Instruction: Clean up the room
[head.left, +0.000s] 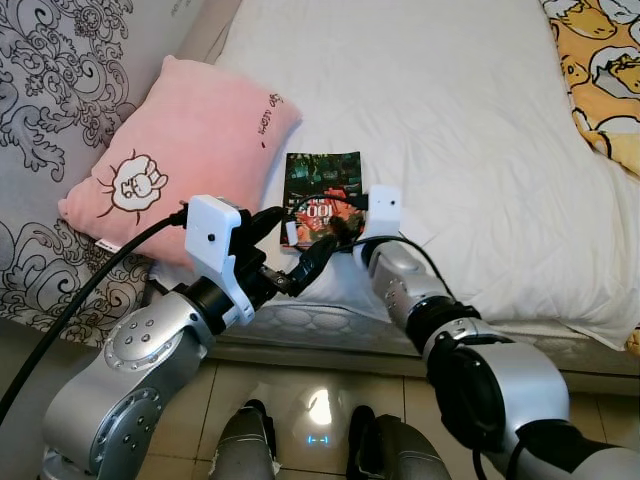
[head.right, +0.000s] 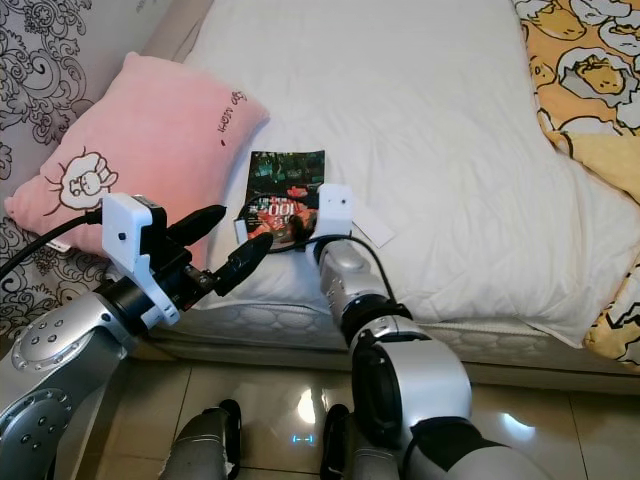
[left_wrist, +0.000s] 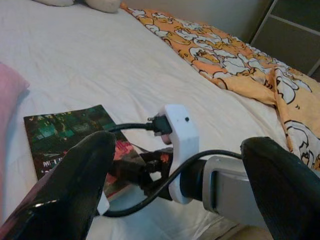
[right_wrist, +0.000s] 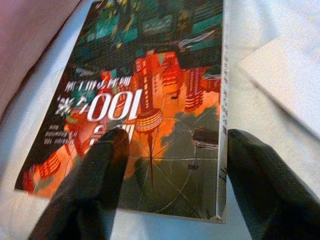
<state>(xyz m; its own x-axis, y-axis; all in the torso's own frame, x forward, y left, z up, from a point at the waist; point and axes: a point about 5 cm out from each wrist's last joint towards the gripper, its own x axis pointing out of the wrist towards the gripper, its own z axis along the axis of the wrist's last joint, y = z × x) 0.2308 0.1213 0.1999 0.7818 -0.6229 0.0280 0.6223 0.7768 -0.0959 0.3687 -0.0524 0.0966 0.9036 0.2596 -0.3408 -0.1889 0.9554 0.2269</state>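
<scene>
Glossy book beside pink pillow: right gripper open, empty, straddling spine edge; needs lower, squarer close; left gripper parted, empty.

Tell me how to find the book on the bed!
Look at the white bed, near its front edge beside the pink pillow. The book lies flat there, with the right gripper over it; its dark cover has glowing orange buildings.

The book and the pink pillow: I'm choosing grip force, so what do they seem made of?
The book looks like a paperback with a glossy printed cover; light glares off it. The pink pillow looks like soft, matte fabric, probably stuffed, since it bulges and dents.
</scene>
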